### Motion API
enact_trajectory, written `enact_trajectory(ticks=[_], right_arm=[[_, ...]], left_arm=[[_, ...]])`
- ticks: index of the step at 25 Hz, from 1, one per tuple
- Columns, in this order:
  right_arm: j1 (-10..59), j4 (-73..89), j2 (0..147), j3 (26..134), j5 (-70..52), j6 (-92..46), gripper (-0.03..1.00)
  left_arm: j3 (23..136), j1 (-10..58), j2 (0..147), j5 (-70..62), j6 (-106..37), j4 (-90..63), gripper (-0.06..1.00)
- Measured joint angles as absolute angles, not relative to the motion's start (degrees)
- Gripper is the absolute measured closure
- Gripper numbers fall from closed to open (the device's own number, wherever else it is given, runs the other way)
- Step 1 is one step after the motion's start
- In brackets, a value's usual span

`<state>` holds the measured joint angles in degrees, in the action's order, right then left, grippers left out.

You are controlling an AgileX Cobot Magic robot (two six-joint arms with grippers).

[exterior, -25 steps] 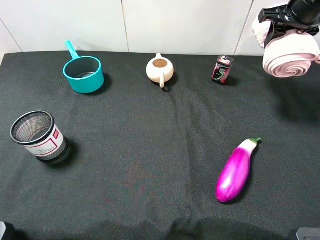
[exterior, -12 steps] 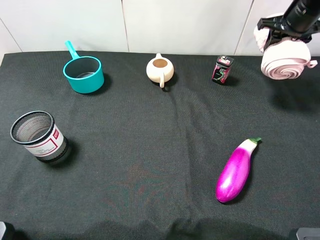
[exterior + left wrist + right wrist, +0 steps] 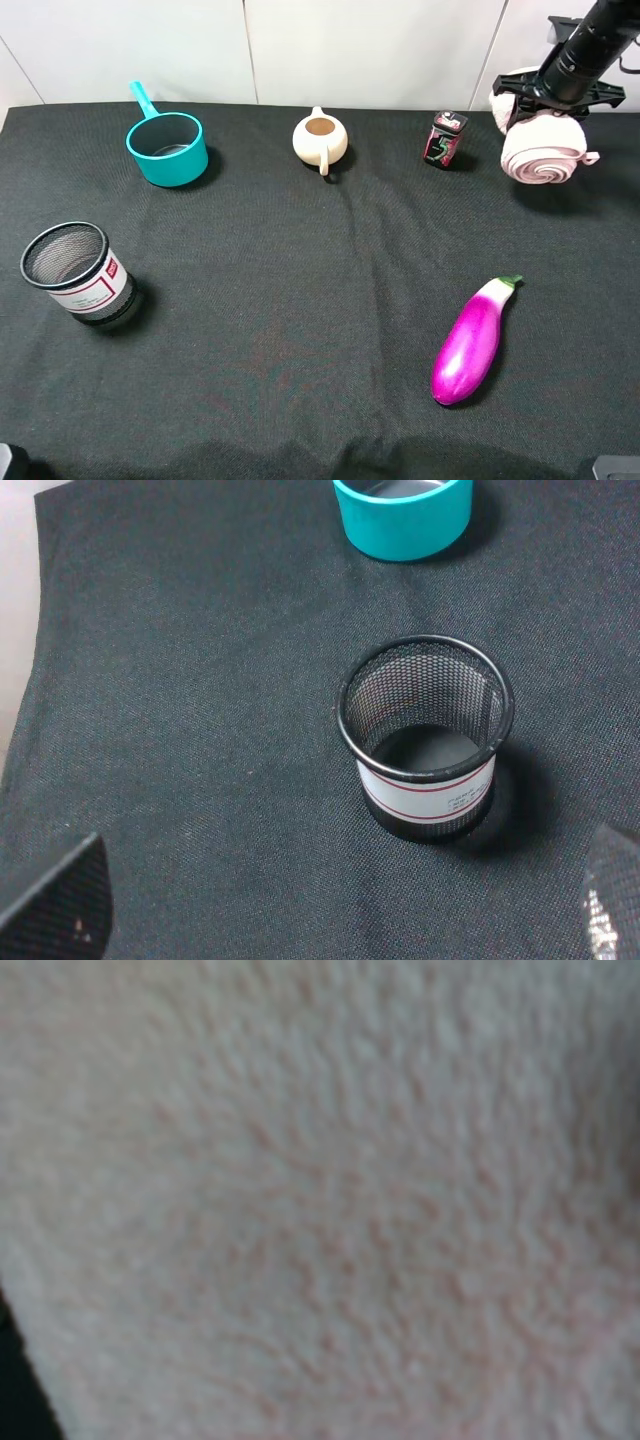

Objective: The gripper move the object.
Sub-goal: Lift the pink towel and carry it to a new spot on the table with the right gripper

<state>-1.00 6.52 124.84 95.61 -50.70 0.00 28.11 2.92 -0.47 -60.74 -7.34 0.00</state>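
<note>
Black fabric cover [image 3: 300, 300]: spread over the whole table, lightly creased.
Left gripper [image 3: 331, 895]: the fingertips stand wide apart at the edges of the wrist view with nothing between them; released.
Mesh cup [image 3: 75, 270]: black wire mesh, upright, near the left edge. It carries a white band with red lines and small print, too small to read.
Teal pot [image 3: 167, 147]: at the back left, with its handle pointing toward the wall.
Teapot [image 3: 320, 138]: cream, at the back centre.
Small box [image 3: 445, 138]: dark with red and green graphics, upright, between the teapot and the cloth bundle. The lettering is not legible.
Eggplant [image 3: 470, 340]: glossy purple with a green stem, lying at the front right, well apart from the cloth bundle.
Cloth bundle [image 3: 540, 150]: pale pink with a soft fleecy nap, in two rolled lumps joined together; the lower roll shows a spiral end. It sits at the back right, low over the cover and right of the small box. Whether it touches the cover cannot be told.
Right gripper [image 3: 550, 98]: black, clenched on the top of the cloth bundle. Pink nap fills its wrist view.
</note>
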Motion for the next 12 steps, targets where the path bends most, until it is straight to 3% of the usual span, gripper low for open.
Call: enact_trajectory(ticks=[12], right_arm=[[-1.0,8.8,127.5,96.0,-47.1,-1.1,0.61]], left_arm=[[28.1,2.9,-0.5,-60.7,-7.3,0.0,-0.05]])
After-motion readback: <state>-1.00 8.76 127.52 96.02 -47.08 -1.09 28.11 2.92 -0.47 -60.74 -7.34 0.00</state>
